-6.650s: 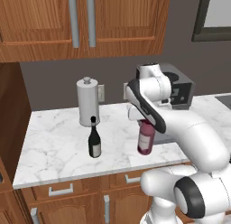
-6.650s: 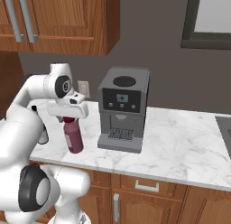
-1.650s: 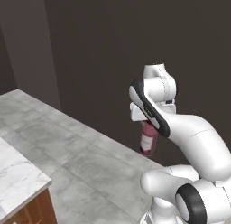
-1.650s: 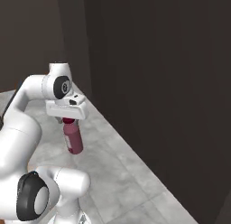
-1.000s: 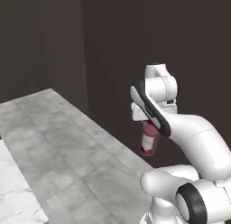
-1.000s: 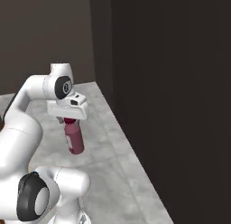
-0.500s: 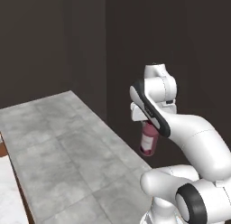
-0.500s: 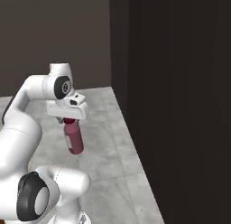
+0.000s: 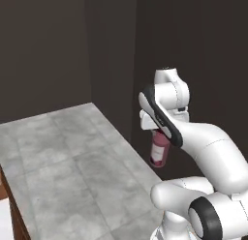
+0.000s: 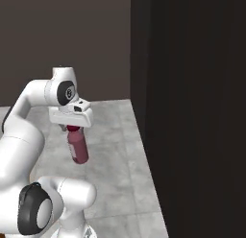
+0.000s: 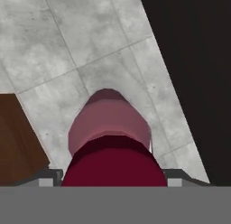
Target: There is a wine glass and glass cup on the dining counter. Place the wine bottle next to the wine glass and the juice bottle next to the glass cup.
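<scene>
1. Left base view: at the lower left edge a sliver of brown wood panel (image 9: 10, 205) with a white strip beside it shows; to its right spreads a grey tiled floor (image 9: 72, 161), bounded by dark walls (image 9: 43, 55).
2. Right of the floor, the white arm curls over, and the claw (image 9: 156, 132) points down with the juice bottle (image 9: 159, 149) hanging under it, neck up between the fingers, body of pink-magenta liquid below. The bottle is in the air above the floor, close to the dark wall corner.
3. Right base view: the arm rises on the left, and the claw (image 10: 71, 128) grips the juice bottle (image 10: 78, 148) at its top; the bottle hangs slightly tilted over the grey tiles (image 10: 110, 150). To the right stands a tall black wall (image 10: 192, 112).
4. Hand view: brown wood (image 11: 18, 133) lies at the left, the dark red cap (image 11: 113, 162) and the pink body of the juice bottle (image 11: 108, 119) sit in the middle, directly between the claw's tips, and black wall (image 11: 198, 60) is at the right.
5. The claw is closed around the bottle's top, jaws held fairly wide by it.
</scene>
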### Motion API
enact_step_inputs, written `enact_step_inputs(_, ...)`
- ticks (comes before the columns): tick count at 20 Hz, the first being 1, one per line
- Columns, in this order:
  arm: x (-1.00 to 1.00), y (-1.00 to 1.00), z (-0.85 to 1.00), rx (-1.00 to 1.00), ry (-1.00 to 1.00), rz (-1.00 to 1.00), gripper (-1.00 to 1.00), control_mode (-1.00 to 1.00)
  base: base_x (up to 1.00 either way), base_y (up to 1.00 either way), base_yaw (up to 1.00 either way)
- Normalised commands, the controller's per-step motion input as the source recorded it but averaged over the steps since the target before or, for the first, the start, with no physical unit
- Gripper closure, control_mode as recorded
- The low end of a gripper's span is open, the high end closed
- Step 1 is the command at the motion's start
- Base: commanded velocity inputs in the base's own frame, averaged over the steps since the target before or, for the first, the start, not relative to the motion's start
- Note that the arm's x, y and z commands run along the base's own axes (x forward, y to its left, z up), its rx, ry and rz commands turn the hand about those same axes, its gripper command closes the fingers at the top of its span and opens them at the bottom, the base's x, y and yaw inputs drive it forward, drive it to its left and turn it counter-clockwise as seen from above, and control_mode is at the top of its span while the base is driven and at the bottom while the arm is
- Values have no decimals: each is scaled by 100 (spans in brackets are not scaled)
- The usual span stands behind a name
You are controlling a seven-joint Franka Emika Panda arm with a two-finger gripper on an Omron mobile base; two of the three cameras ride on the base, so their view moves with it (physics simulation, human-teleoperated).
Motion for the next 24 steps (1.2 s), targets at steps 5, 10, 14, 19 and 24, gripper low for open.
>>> enact_step_inputs(5,0,0,0,0,0,0,100,100,90,-9,21)
enact_step_inputs(10,0,0,0,0,0,0,100,100,90,-8,22)
enact_step_inputs(14,0,0,0,0,0,0,100,100,90,-5,25)
enact_step_inputs(19,0,0,0,0,0,0,100,100,90,-3,27)
enact_step_inputs(24,0,0,0,0,0,0,100,100,89,-3,27)
